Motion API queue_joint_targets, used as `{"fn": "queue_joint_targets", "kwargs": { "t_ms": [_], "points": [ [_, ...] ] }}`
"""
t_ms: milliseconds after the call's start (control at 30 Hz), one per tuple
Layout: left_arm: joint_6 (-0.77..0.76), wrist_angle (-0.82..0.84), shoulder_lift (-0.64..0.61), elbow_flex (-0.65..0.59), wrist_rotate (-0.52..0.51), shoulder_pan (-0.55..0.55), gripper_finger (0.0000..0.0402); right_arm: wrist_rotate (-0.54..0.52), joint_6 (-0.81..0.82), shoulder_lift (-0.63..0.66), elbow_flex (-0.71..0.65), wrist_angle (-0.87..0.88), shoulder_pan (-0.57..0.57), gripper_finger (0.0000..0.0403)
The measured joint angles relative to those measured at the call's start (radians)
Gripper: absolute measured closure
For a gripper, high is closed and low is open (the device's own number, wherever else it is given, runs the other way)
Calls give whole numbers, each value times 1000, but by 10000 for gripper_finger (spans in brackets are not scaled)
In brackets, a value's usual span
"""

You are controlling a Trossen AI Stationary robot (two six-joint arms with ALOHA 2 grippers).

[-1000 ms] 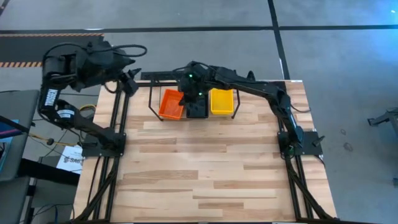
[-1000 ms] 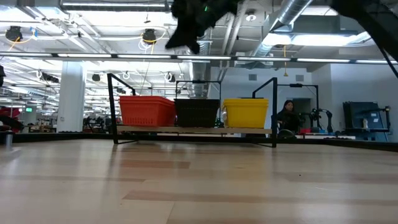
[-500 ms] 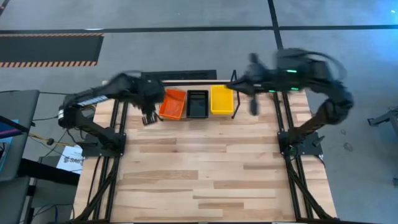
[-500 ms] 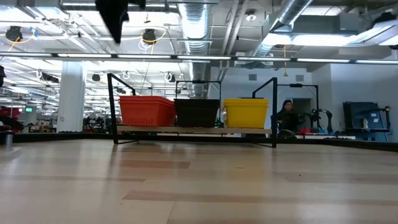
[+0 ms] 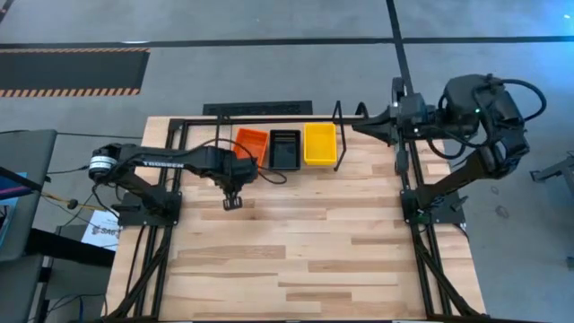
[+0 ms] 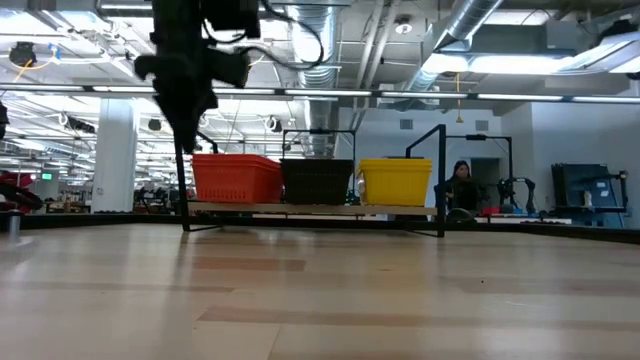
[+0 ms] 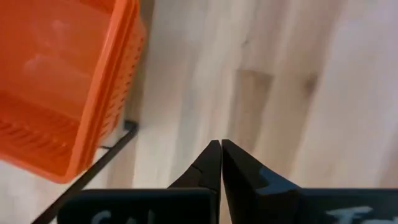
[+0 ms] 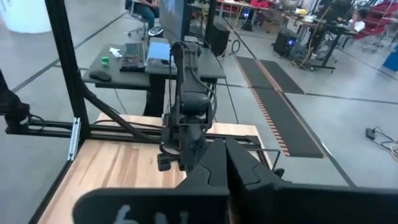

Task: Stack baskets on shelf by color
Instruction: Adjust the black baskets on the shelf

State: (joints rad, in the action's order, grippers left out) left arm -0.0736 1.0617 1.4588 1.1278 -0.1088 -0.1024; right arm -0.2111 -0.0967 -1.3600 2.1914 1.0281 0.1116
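Three stacks of baskets stand side by side on the black shelf [image 6: 310,208]: orange [image 5: 251,146], black [image 5: 284,150] and yellow [image 5: 319,144]. They also show in the low view as orange [image 6: 237,178], black [image 6: 317,181] and yellow [image 6: 396,181]. My left gripper [image 5: 231,203] is shut and empty. It hangs over bare wood just near and left of the orange stack [image 7: 62,81]. My right gripper [image 5: 359,126] is shut and empty, drawn back by the table's far right corner, right of the yellow stack.
The shelf's upright end loop [image 5: 336,115] stands between the yellow stack and my right gripper. A shelf tube [image 7: 93,174] runs beside my left gripper's fingers. The wooden tabletop [image 5: 296,242] stretches toward the near edge. A person [image 6: 462,185] sits in the room beyond.
My right gripper has left the black stack on the shelf and swung back fast toward the table's far right corner. My left arm has unfolded from the far left and swept out over the table, its gripper ending near and left of the orange stack. The baskets have kept still.
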Motion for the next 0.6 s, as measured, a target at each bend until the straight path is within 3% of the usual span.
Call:
{"fn": "queue_joint_targets", "kwargs": {
  "t_ms": [133,600],
  "points": [
    [54,-5,57,-3,-77,-6,401,-1,0,-13,0,6,-2,402],
    [162,-182,212,80,-100,-71,402,0,23,-34,0,10,-2,402]
  ]
}}
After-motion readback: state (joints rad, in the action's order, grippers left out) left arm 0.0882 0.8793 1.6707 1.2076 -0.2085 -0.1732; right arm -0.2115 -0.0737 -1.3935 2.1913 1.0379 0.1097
